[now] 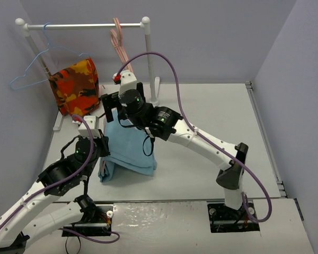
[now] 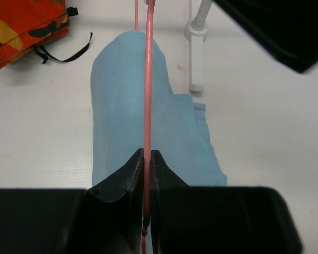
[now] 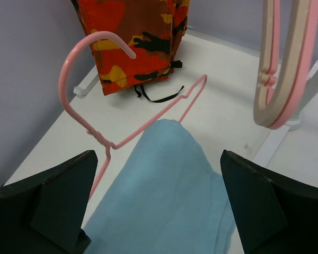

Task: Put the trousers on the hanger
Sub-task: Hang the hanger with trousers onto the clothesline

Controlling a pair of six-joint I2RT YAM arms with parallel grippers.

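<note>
We hold the hanger [image 2: 147, 79] tight in our left fingers [image 2: 128, 172] | our right fingers [image 3: 58, 196] are wide, holding nothing, over the trousers [image 3: 164, 185] | trousers hang over hanger, bottom on table [image 1: 228, 111]

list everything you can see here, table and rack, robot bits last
trousers: one, light blue, mid-table, seemingly draped over the hanger
hanger: one, salmon-pink wire, at the trousers
patterned cloth: one, orange, red and yellow, back left by the rack
blue wire hanger: one, rail's left end
thicker hangers: two it seems, pink and beige, rail's right end
rack: one, white, at the back
table: one, white
left gripper: black, shut on the hanger
right gripper: black, open above the trousers
</note>
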